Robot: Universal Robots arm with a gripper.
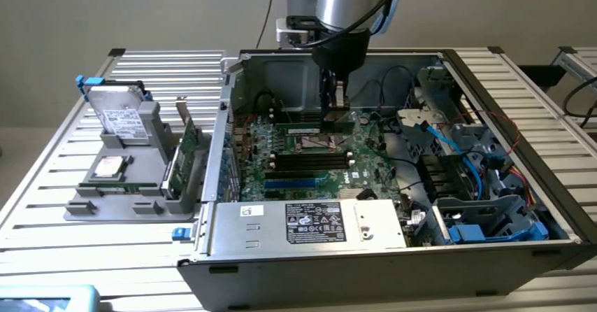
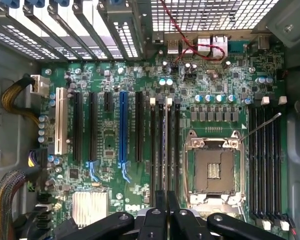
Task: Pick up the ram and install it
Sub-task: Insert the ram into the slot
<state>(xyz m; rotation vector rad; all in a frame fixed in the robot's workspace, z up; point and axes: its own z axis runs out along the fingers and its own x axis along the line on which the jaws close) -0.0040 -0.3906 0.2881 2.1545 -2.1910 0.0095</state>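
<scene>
Nearest to us in the exterior view is the front wall of the open computer case (image 1: 373,277), which stands on the slatted counter (image 1: 112,263). Just behind that wall lies the grey power supply (image 1: 317,222) with its white label. Toward the exterior view's right there is a drive cage (image 1: 485,214) with blue cables.

On the exterior view's left, beside the case, a grey rack (image 1: 103,200) holds a tilted hard drive (image 1: 119,112). A green card (image 1: 186,147) stands upright in the same rack.

Beyond the power supply we see the motherboard (image 1: 279,158). It shows black and blue slots (image 1: 308,166) and, past them, the processor socket (image 1: 312,142). In the air above the near side of the socket is the ram (image 1: 303,125), a narrow green stick held with its long edge across the board, in line with the memory slots there. The jaws are closed on it from above, gripping its upper edge. The arm (image 1: 345,4) rises straight up from them in front of the case's rear wall (image 1: 289,71). The stick is not seated in a slot but held over it.

In the wrist view we look down past the jaws. The ram (image 2: 164,150) shows edge-on as a thin pale line among black memory slots, just beside the socket (image 2: 213,165). On the other side of those slots run a long blue slot (image 2: 123,125) and, farther off, a white slot (image 2: 60,120). A silver heat sink (image 2: 90,206) sits near them, and a red wire (image 2: 190,47) loops by the rear ports.
</scene>
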